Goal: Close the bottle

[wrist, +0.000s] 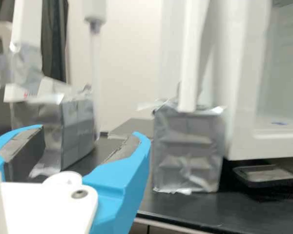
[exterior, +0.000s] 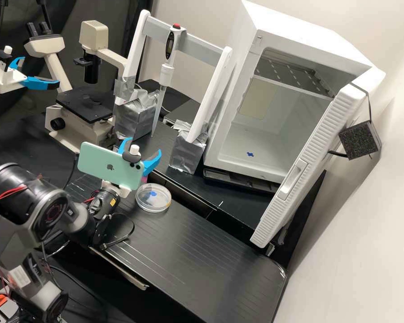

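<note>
plainly, in the high view, the gripper (exterior: 145,145) is spread wide and grips nothing, by a mint-green phone (exterior: 107,165). a pink sliver (exterior: 144,179) sits near the petri dish (exterior: 153,205); whether it's the bottle, i can't tell. in the wrist view, the gripper's blue fingers (wrist: 118,183) stand well apart with nothing between them, and a foil-wrapped box (wrist: 188,151) stands on the black bench (wrist: 205,207).
</note>
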{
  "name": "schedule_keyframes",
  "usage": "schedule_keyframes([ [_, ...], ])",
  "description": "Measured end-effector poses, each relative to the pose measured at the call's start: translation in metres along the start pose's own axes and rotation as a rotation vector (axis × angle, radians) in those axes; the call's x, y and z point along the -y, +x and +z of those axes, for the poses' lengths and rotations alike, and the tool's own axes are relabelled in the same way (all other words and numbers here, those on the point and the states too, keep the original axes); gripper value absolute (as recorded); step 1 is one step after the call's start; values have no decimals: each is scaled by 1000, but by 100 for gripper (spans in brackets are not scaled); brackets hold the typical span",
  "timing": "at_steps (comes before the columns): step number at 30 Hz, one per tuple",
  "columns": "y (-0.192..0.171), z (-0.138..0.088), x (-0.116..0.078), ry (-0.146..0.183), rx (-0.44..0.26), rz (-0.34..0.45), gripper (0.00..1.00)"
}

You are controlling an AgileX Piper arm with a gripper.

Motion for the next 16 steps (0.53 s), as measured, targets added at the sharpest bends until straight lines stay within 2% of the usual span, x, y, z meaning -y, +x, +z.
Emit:
schedule_keyframes([
  [5,-7,5,-12,11,39,77,100],
  [9,-13,8,-21,2,124,202,100],
  [11,-16,10,-25,15,147,242,100],
  [16,-21,13,-28,66,152,254,100],
])
